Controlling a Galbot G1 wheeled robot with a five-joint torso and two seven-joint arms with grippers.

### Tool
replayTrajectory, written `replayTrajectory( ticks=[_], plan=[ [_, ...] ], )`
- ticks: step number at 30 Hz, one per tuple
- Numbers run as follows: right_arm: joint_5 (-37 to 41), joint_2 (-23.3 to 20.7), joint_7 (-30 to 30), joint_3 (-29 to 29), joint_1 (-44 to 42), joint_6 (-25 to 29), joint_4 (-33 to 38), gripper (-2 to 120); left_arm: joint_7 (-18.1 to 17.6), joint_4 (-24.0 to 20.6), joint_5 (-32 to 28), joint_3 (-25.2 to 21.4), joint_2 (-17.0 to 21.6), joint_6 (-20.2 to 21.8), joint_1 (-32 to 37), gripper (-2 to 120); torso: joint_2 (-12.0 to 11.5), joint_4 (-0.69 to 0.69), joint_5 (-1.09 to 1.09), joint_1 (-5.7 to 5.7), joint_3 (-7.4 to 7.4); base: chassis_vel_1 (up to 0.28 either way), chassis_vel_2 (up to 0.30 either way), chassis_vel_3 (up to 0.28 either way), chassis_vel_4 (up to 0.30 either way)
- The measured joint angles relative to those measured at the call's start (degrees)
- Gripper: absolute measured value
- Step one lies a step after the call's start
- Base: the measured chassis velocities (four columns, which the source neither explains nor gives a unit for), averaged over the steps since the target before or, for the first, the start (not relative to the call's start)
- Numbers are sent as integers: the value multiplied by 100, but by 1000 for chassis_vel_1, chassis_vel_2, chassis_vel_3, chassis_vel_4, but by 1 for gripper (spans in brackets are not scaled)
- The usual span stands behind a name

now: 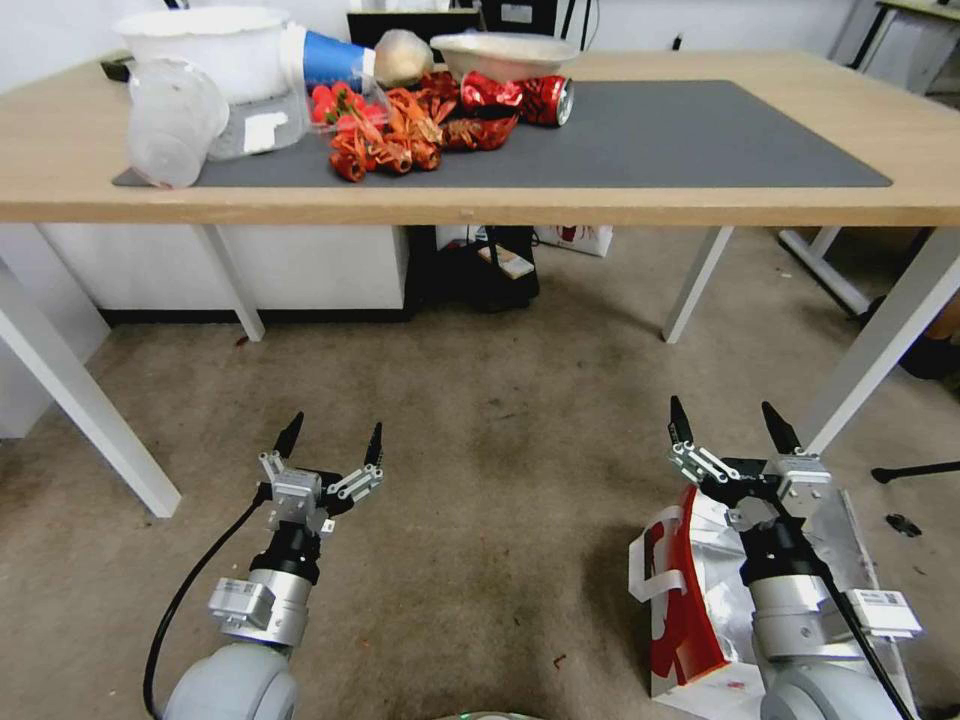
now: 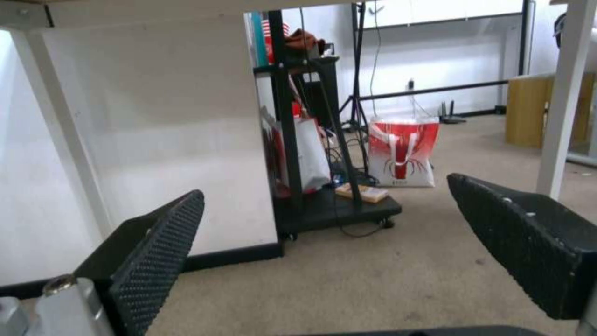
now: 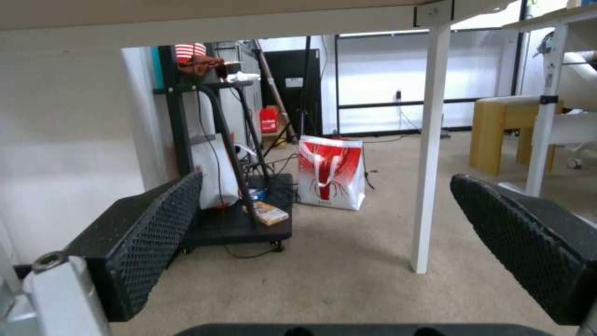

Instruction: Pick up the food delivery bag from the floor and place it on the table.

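Food delivery bag (image 1: 690, 600) stands on the floor (image 1: 480, 480) close in front of the robot, on its right side, directly under the right arm, with red side panel, foil lining and a white handle (image 1: 655, 575) showing. Right tool (image 1: 727, 425) hangs just above the bag's far end, its jaws spread wide and holding nothing. Left tool (image 1: 332, 440) hovers over bare carpet, well apart from the bag, likewise open and empty. The worktop (image 1: 60, 150) ahead carries bowls (image 1: 215, 45), red food scraps (image 1: 400, 130) and a crushed can (image 1: 520, 98) on the left of its dark mat (image 1: 700, 130); the mat's right half looks free.

The bag seems upright with its top open, so the grasp is best taken on a handle or the folded rim. The right tool would need to tip downward and draw back toward the handle before closing.
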Motion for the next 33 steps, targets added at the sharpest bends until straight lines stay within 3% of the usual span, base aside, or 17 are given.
replayTrajectory(
  ticks=[5, 11, 18, 25, 33],
  plan=[
    [0, -3, 15, 8, 11, -1, 1, 100, -5, 15, -2, 5, 4, -3, -18, 98, -2, 0, 0, -3, 0, 0, 0, 0, 0],
    [17, -40, 56, 72, 50, -17, -68, 100, 14, 148, -177, -8, 37, -477, -99, 100, 13, 0, 0, -3, 0, 0, 0, 0, 0],
    [187, -193, 97, 314, 62, -111, -63, 100, -85, 160, -186, -18, 78, -525, -112, 100, 28, 0, 0, 0, 0, 0, 0, 0, 0],
    [404, -446, 37, 1180, 65, -162, -245, 100, -283, 107, -155, -34, 134, -200, -84, 100, 40, 0, 1, 3, 0, 0, 0, 0, 0],
    [813, -894, -78, 2080, -20, -76, -774, 100, -340, 225, -158, -55, 139, -170, -112, 100, 47, 0, 0, 5, 0, 0, 0, 0, 0]
  ],
)
